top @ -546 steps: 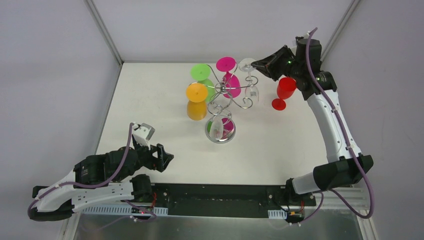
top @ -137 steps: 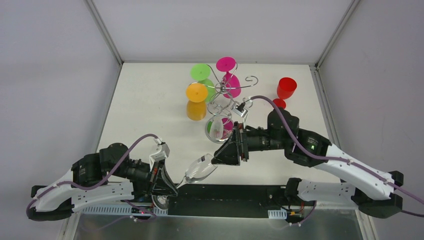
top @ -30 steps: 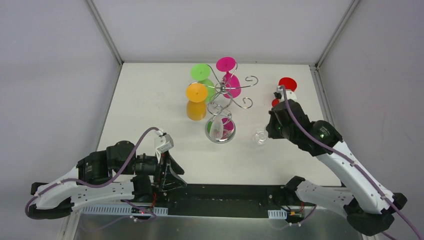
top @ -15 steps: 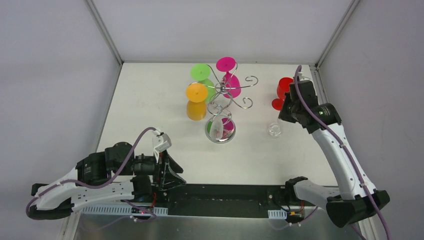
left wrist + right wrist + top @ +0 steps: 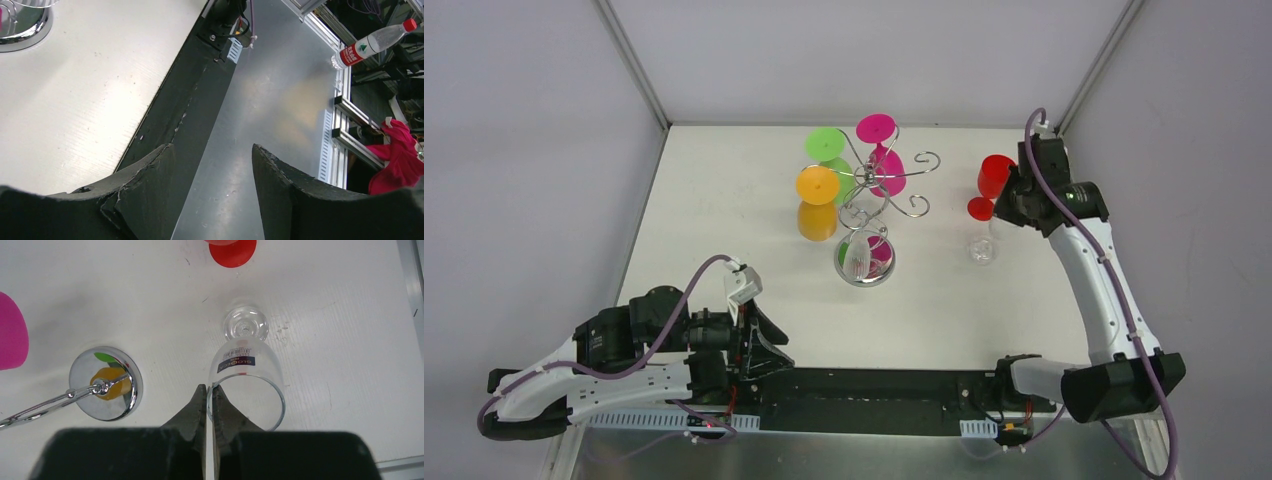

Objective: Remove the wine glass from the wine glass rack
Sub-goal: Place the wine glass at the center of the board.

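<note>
From above, the clear wine glass point(image 5: 982, 250) is off the wine glass rack point(image 5: 876, 182), well to its right over the worktop point(image 5: 724, 200) and near a red glass point(image 5: 994, 178).

Left wrist: the left tool point(image 5: 211, 152) has its fingers apart, with nothing between them.

Right wrist: the right tool point(image 5: 209, 397) is pinched on the wine glass's rim. The stem is near vertical, mouth up, foot down.

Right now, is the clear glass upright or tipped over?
Upright: the clear glass has its foot down and rim up, pinched by the right gripper.
</note>
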`<state>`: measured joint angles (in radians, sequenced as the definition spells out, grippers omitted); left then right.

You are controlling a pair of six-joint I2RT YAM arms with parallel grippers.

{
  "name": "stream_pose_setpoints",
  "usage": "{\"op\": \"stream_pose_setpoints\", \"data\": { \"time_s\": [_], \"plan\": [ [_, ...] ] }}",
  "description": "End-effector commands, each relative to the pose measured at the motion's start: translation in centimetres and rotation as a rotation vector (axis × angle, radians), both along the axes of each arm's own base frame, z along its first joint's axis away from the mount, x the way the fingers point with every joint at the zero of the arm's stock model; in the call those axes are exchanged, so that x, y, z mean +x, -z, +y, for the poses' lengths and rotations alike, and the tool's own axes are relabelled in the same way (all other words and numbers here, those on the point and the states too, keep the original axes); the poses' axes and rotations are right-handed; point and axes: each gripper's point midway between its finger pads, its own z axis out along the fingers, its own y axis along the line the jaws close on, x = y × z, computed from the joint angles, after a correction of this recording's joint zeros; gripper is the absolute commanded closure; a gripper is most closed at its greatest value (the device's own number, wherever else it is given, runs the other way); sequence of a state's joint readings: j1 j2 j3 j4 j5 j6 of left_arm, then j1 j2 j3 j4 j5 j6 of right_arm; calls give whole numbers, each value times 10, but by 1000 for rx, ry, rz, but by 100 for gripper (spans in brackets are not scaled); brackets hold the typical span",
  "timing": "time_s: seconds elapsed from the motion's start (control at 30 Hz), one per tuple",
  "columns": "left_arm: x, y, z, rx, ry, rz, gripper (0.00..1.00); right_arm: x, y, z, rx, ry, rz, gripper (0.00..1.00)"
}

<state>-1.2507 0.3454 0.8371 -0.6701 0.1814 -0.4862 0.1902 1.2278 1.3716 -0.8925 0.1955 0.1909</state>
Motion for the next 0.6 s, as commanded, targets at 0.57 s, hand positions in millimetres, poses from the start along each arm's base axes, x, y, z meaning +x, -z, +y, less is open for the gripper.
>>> {"op": "stream_pose_setpoints", "data": {
  "time_s": [0.57],
  "plan": [
    [2, -9, 4, -46, -16, -20, 41, 45, -6, -14, 41, 71, -32, 100]
  ]
}}
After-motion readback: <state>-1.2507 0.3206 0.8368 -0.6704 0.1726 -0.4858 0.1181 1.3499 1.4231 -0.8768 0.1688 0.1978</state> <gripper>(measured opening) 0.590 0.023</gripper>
